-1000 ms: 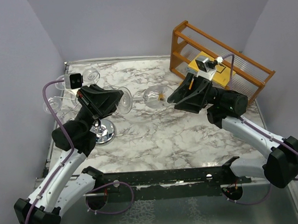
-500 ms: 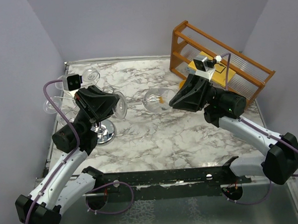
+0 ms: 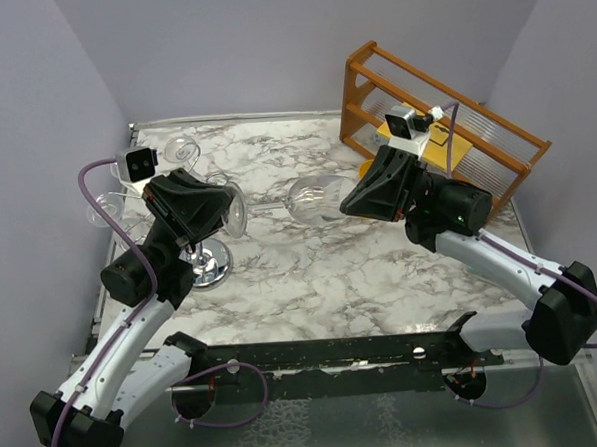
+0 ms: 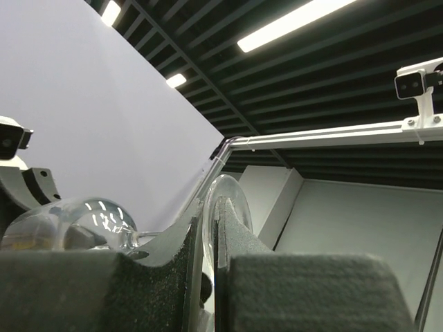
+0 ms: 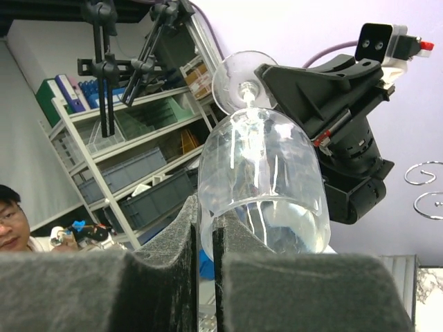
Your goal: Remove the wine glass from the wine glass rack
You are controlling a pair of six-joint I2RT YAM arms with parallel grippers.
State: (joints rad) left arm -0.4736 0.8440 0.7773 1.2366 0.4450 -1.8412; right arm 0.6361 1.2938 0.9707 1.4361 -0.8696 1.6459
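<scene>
A clear wine glass (image 3: 312, 196) lies level in the air between my two grippers. My left gripper (image 3: 234, 209) is shut on its round foot (image 4: 228, 200), edge-on between the pads in the left wrist view. My right gripper (image 3: 346, 203) is shut on the rim of its bowl (image 5: 263, 187). The right wrist view shows the foot (image 5: 242, 79) and the left gripper (image 5: 325, 90) beyond the bowl. The silvery wire wine glass rack (image 3: 208, 263) stands at the left on its chrome base, below the left arm. Its curled arms (image 5: 426, 173) still hold other glasses (image 3: 179, 148).
An orange-brown wooden slatted shelf rack (image 3: 494, 123) stands at the back right, with a yellow object (image 3: 447, 152) in front of it behind the right wrist. Grey walls close in the marble table (image 3: 311, 273) on the left, back and right.
The right gripper has just closed on the glass, while the left keeps its hold. The left gripper has shifted a little to the left with the foot, and the right wrist has tilted up slightly.
</scene>
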